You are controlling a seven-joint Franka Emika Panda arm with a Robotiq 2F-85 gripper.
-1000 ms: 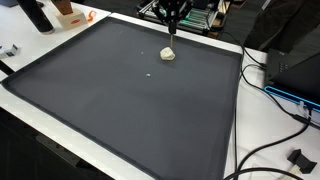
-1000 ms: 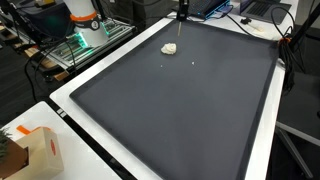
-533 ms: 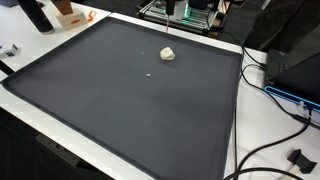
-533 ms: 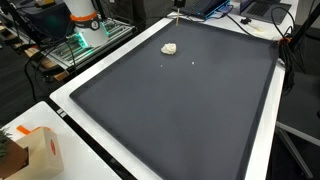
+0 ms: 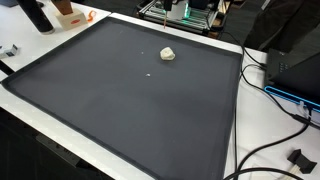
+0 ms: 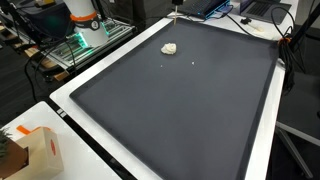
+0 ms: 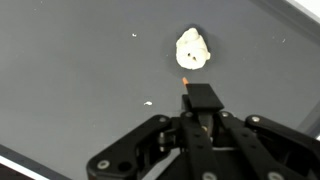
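Your black Robotiq gripper [image 7: 201,98] hangs with its jaws nearly closed, most likely on a thin stick. The small cream-white crumpled lump [image 7: 192,48] lies straight ahead of the fingertips, apart from them, near the dark grey mat's [image 5: 120,110] far edge

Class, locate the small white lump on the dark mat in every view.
In an exterior view: white lump upper centre, towards the far edge.
In an exterior view: white lump upper centre, towards the far edge.
Wrist view: white lump top centre.
Shared landmark: the dark mat.
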